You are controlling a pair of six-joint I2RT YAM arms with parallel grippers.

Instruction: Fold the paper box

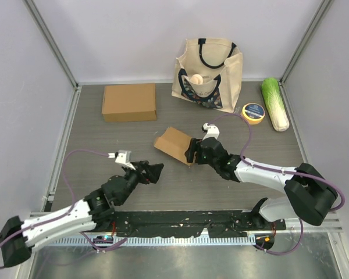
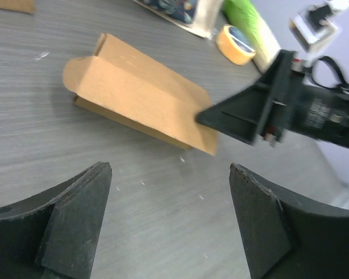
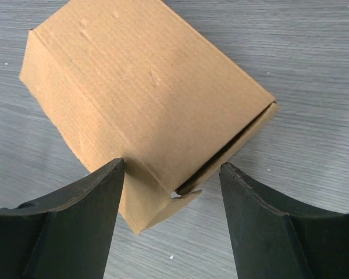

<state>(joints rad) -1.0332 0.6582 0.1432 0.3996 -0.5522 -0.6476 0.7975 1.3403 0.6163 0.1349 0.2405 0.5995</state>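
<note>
Paper box [image 1: 173, 143] lay near centre of table [image 1: 104, 145]. Brown corrugated card, lid folded down, seam gaping at near corner, rounded ear protruding at far end. Right gripper [image 1: 193, 152] at box's 4 o'clock: jaws spread, straddling that corner, not clamped. Left gripper [image 1: 154, 172] at 7 o'clock: released, nothing between fingers, apart from box.

My left arm [image 1: 64, 218] stretches forward and to the right, low, and my left claw [image 1: 156, 172] gapes wide. My right arm [image 1: 262, 172] sweeps leftward toward the middle, wrist tipped down, my right claw [image 1: 192, 152] spread wide too.
</note>
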